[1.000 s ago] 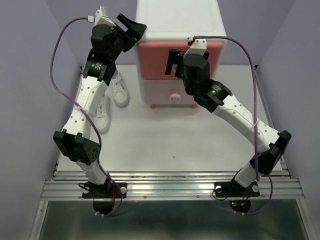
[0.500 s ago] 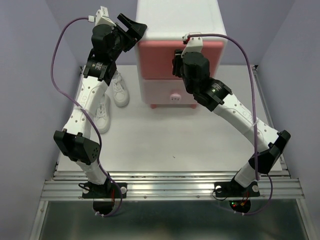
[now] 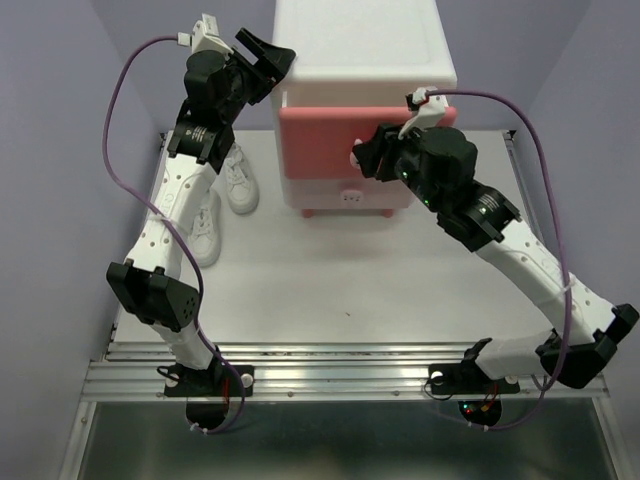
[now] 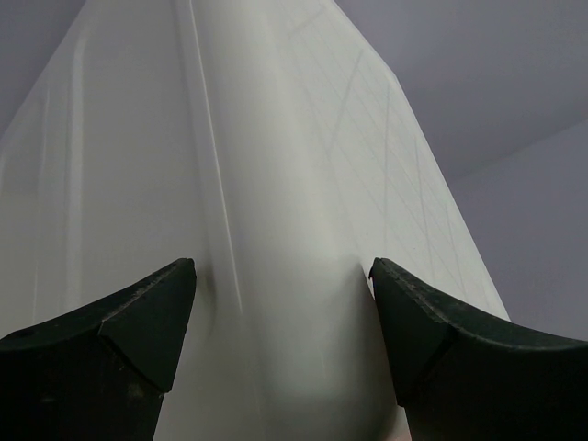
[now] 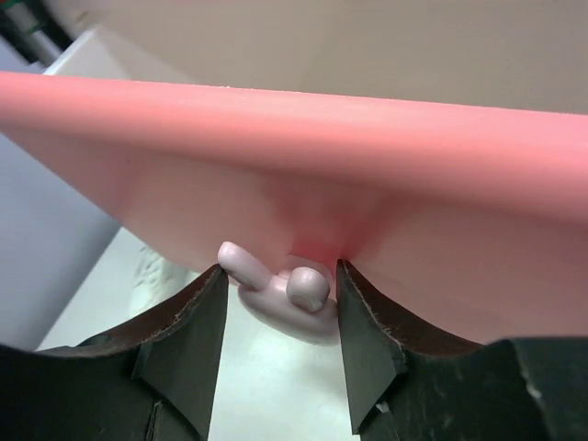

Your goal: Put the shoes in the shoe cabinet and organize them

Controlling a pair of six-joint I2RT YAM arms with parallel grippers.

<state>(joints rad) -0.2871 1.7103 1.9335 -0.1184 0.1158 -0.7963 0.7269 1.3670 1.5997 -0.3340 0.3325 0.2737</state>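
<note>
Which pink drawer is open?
The upper, darker pink drawer sticks out of the shoe cabinet, its bunny knob in the right end effector. The paler lower drawer is shut.

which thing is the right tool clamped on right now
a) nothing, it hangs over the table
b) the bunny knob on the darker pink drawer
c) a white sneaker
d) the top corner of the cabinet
b: the right wrist view shows the right tool pinched from both sides on the pale bunny knob, just under the darker pink drawer front.
</note>
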